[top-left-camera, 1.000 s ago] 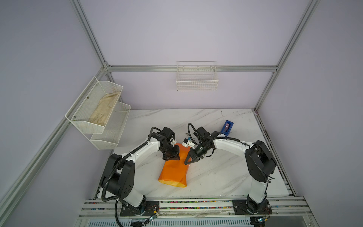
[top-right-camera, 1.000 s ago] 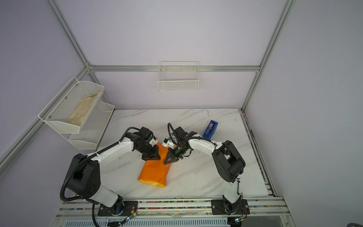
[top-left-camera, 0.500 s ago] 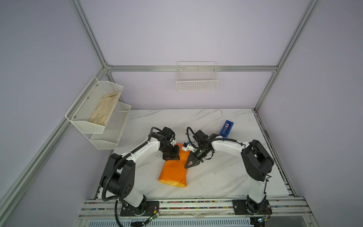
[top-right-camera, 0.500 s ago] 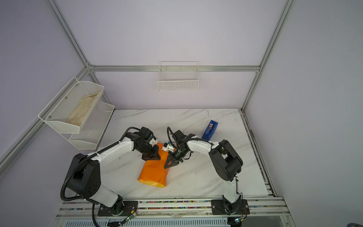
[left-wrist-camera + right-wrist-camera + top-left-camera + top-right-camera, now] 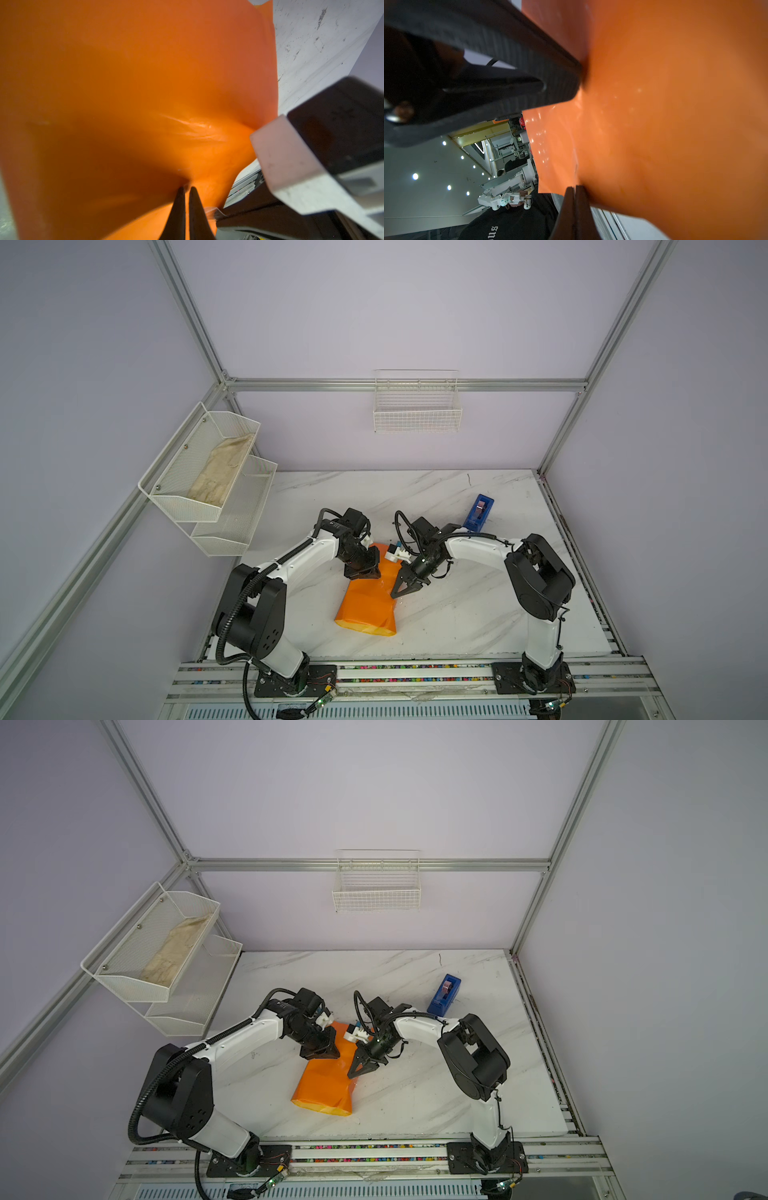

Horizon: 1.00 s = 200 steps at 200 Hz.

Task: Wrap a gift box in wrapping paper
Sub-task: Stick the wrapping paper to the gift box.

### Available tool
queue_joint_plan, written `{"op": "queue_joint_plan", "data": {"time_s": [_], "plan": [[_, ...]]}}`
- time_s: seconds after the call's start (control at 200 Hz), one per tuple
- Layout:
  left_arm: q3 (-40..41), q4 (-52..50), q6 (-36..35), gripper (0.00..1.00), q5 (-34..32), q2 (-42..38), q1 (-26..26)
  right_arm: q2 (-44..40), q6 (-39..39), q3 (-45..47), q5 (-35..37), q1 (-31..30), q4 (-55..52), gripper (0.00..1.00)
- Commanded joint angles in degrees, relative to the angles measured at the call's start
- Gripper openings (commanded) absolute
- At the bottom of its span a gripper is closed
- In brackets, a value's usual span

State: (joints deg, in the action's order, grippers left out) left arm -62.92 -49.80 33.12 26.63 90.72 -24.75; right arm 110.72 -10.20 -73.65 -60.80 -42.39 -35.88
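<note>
While the wrapping paper is lying lengthwise away from us, our left tool and right tool, both closed, are touching it from either side.

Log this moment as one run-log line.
wrapping paper: folded into a bundle | left tool: shut, tips on paper | right tool: shut, at paper edge

Two arms, the left arm and the right arm, carry two tools, the left tool and the right tool. One wrapping paper, one tape dispenser, one wire basket, one two-tier mesh rack, one cloth, one counter.
</note>
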Motion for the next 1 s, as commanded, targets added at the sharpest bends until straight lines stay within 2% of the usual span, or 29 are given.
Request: {"op": "queue_joint_plan", "data": {"time_s": [0.0, 0.15, 0.61, 0.995], "plan": [[1.8, -3.6, -1.6, 0.09, -3.2, 3.6, -0.7, 0.1, 0.0, -0.8, -0.4, 0.3, -1.9, 0.03], [1.9, -3.6, -1.5, 0.09, -3.3, 3.3, -0.7, -0.4, -1.6, -0.8, 0.2, 0.6, -1.8, 0.13], [2.4, -3.6, -1.3, 0.09, -3.3, 3.2, -0.7, -2.0, -5.5, -1.3, 0.8, 0.7, -1.8, 0.32], [2.8, -3.5, -1.3, 0.09, -3.4, 3.1, -0.8, -2.2, -8.6, -1.2, 0.8, 0.6, -1.4, 0.34]]}}
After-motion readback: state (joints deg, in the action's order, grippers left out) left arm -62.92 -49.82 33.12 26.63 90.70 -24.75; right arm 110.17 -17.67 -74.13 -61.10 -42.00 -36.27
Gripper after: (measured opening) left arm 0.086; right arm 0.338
